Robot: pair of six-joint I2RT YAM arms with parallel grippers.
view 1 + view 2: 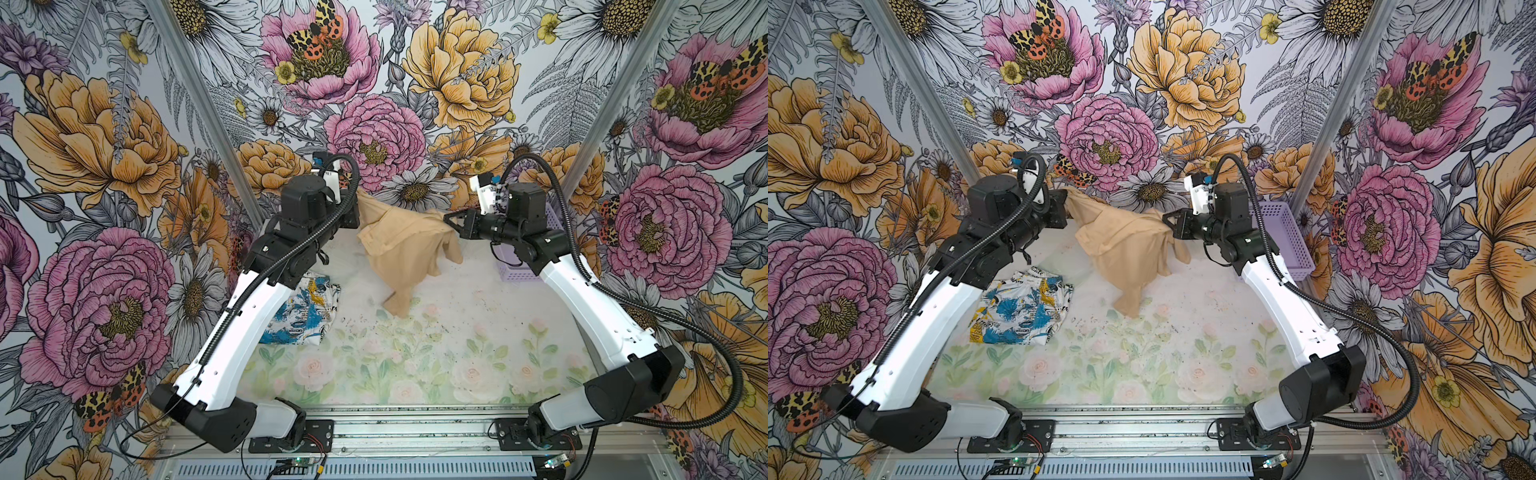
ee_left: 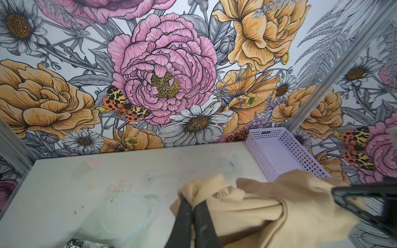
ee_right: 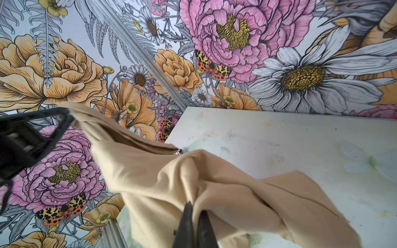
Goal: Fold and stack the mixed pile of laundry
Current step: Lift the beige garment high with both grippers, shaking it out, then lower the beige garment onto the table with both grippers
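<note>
While left gripper [image 2: 193, 203] and right gripper [image 3: 196, 207] pinch it, tan garment [image 1: 399, 245] hangs.
Jaws closed on cloth; printed garment [image 1: 307, 311] lies on table [image 1: 457, 332].

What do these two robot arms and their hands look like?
The left arm and right arm match: curved white shells and bulky black joints. A ribbed black cable hose loops along each. The left hand and right hand are black, each with two slim tapering fingers.

Bright, even light, faint shadows; the tan garment [image 2: 290, 199] looks blurred close to both wrist cameras
</note>
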